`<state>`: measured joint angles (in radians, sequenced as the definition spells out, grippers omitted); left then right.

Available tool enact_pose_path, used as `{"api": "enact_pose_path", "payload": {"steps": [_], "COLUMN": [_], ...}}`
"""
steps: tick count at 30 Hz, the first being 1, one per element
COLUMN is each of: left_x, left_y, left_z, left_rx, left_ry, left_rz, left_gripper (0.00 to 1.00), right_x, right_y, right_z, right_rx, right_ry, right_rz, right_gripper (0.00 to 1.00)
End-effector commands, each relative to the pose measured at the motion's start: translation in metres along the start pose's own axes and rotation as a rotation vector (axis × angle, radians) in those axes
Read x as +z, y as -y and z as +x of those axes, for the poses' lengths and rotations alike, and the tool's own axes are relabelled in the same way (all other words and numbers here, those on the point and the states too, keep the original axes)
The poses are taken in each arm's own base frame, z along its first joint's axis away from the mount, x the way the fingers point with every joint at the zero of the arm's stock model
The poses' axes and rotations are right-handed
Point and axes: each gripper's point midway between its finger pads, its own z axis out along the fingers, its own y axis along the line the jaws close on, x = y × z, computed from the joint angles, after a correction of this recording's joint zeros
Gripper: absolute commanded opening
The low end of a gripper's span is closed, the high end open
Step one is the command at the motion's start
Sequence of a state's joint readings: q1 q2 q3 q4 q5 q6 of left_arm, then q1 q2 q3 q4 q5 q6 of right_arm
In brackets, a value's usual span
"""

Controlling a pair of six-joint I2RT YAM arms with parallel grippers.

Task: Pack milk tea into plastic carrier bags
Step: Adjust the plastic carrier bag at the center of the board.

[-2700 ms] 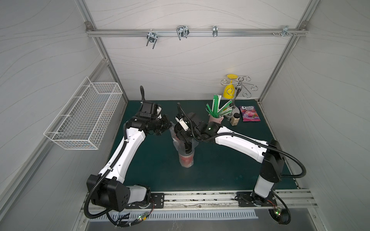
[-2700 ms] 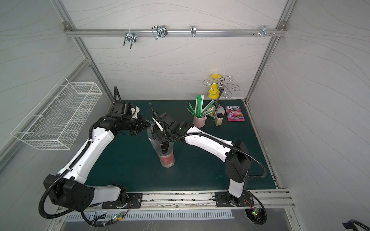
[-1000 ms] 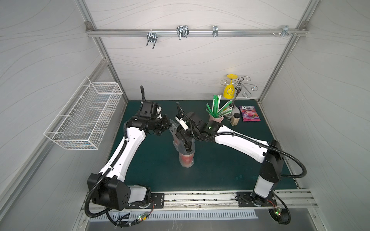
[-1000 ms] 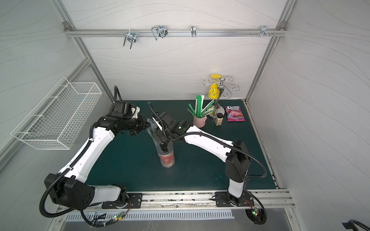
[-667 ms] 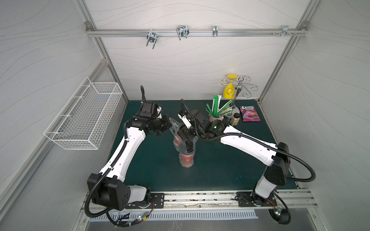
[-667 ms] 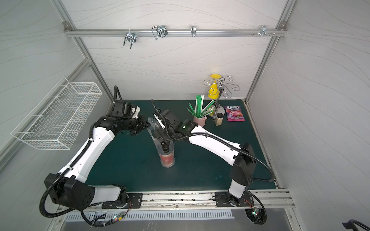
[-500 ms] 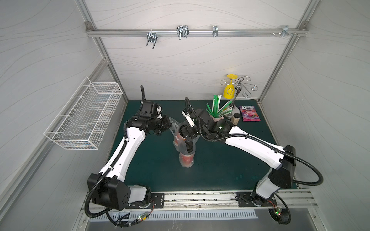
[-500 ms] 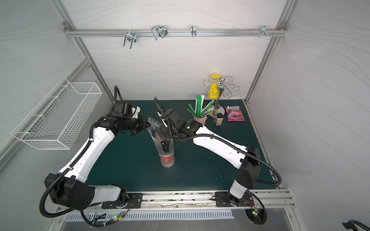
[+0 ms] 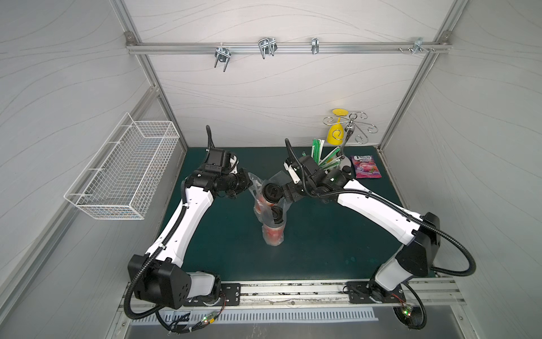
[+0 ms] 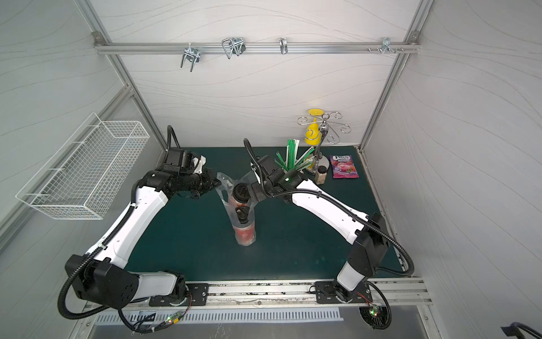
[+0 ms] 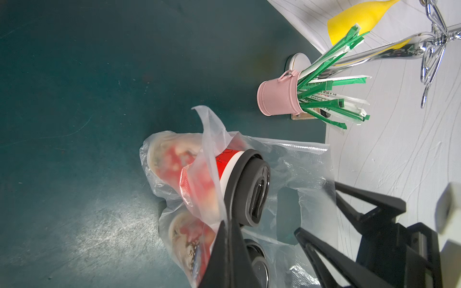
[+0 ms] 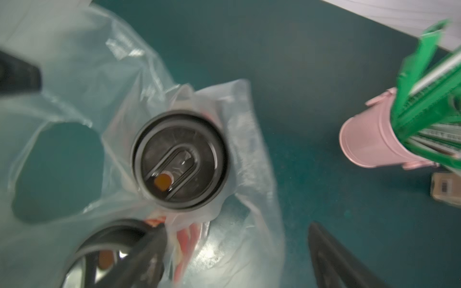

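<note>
ok, both cups stand inside the bag, mid-frame in both top views. left gripper is clamped on the bag's left rim. right gripper has its jaws apart, straddling the bag's right wall beside the lids.

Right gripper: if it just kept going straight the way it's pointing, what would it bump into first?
Probably the clear plastic bag: its film hangs straight ahead of the open right gripper, with a black-lidded milk tea cup just behind it. Depth is unclear.
</note>
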<state>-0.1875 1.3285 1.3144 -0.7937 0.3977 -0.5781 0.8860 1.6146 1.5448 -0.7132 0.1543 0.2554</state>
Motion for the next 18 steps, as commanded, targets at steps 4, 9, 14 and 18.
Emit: {"api": "enact_pose_path", "payload": {"steps": [4, 9, 14, 18], "left_x": [-0.009, -0.008, -0.004, -0.003], "left_y": [0.01, 0.012, 0.015, 0.019], "left_z": [-0.01, -0.01, -0.01, -0.014], "left_rx": [0.025, 0.024, 0.014, 0.004], "left_ry": [0.04, 0.032, 0.009, 0.001], "left_rz": [0.035, 0.039, 0.052, 0.06], "left_gripper": [0.0, 0.0, 0.0, 0.07], "right_x": [-0.015, -0.025, -0.022, -0.03], "right_y": [-0.027, -0.027, -0.023, -0.026], "right_z": [-0.002, -0.009, -0.004, -0.008], "right_rx": [0.057, 0.041, 0.045, 0.05], "right_ry": [-0.003, 0.005, -0.047, -0.023], "right_rz": [-0.105, -0.027, 0.039, 0.018], "right_gripper": [0.29, 0.0, 0.0, 0.0]}}
